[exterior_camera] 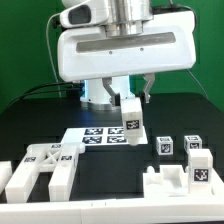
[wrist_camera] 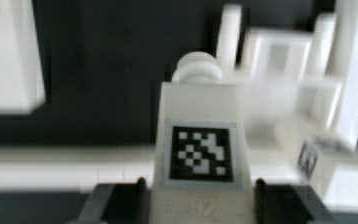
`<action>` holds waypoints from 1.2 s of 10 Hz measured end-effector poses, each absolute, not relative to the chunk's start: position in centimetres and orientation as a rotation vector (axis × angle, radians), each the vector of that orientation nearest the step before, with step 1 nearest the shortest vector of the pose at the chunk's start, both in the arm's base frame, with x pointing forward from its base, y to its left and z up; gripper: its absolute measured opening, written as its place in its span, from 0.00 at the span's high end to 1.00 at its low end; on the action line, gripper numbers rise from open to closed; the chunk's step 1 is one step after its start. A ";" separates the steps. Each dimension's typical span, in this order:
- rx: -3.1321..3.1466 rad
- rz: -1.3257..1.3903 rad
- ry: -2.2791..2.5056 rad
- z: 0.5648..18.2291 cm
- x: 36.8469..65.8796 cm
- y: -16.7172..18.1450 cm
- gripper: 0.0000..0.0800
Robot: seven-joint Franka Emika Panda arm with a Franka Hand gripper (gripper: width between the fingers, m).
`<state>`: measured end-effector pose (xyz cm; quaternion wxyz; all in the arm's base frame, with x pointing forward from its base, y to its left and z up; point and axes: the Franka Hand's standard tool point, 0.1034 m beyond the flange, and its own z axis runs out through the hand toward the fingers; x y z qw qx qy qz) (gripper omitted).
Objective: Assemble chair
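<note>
No words, numbers or brand names are legible; only black-and-white square tags mark the white chair pieces (exterior_camera: 40,168), including an upright block (wrist_camera: 201,150), and the marker board (exterior_camera: 92,135).

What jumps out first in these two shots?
The gripper is shut on an upright tagged white chair piece, just beside the marker board. The same piece fills the blurred wrist view, tag facing the camera. At the front, a slotted white frame lies on the exterior view's left. A chunky notched piece and two small tagged blocks sit on its right.
</note>
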<state>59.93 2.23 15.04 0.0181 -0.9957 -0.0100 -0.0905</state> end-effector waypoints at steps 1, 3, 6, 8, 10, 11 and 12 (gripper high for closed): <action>-3.090 -0.363 -0.051 14.7 60.1 3.0 0.64; -3.067 -0.786 -0.149 14.5 62.5 2.7 0.64; -3.038 -1.030 -0.144 14.1 62.3 1.8 0.64; -3.044 -0.995 -0.147 13.7 62.2 2.1 0.64; -3.036 -0.964 -0.155 12.2 62.1 4.0 0.64; -3.036 -0.965 -0.166 11.6 62.2 4.3 0.64; -3.038 -0.960 -0.170 11.2 62.2 4.4 0.64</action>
